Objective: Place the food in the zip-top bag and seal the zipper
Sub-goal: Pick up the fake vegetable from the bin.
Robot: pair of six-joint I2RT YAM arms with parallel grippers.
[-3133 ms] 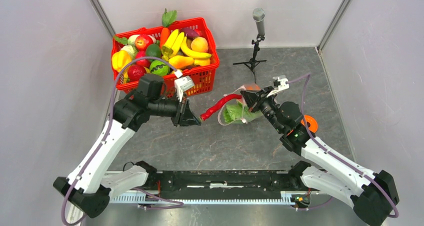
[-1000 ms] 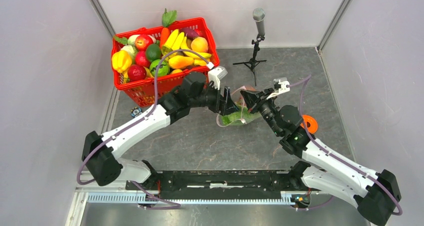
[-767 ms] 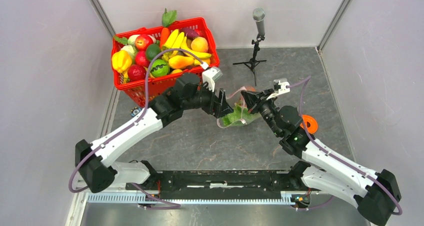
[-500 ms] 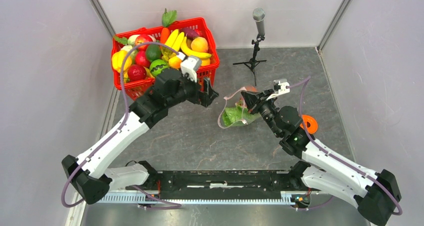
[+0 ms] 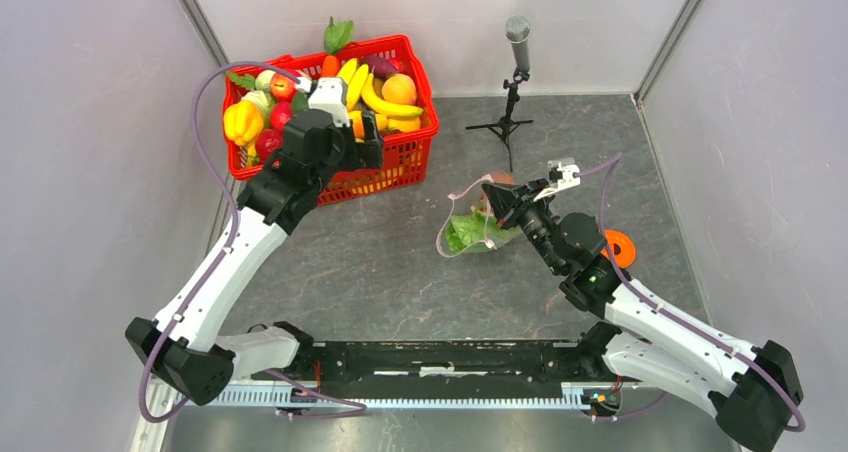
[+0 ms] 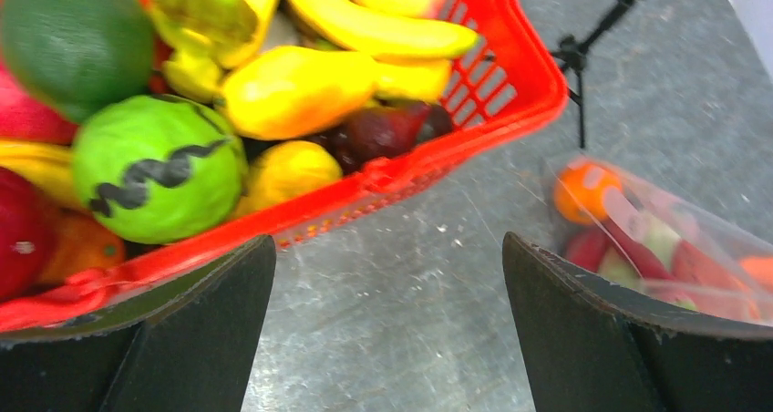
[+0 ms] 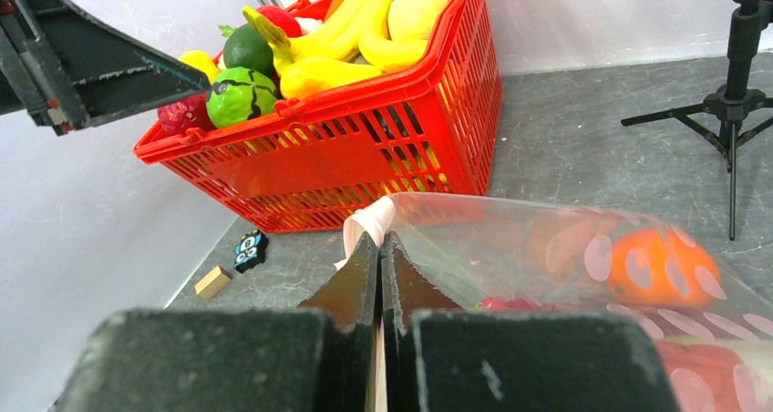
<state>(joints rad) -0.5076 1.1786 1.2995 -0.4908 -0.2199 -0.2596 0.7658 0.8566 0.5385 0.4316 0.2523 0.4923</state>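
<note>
grey table (image 7: 583, 157); right wrist view alone shows fingers (image 7: 346, 293) pinching the zipper (image 7: 369, 222).

No lettering or number can be read, whether on the zip-top bag (image 5: 466, 230) or the red basket (image 5: 405, 158).

Grey table (image 5: 380, 262) — red basket (image 5: 398, 165), zip-top bag (image 5: 468, 228), microphone tripod (image 5: 506, 126), orange reel (image 5: 620, 245).

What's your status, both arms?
Left gripper open, empty, over basket rim. Right gripper shut on zip-top bag edge. Bag unsealed, orange inside. Mic stand beyond bag, not blocking.
</note>
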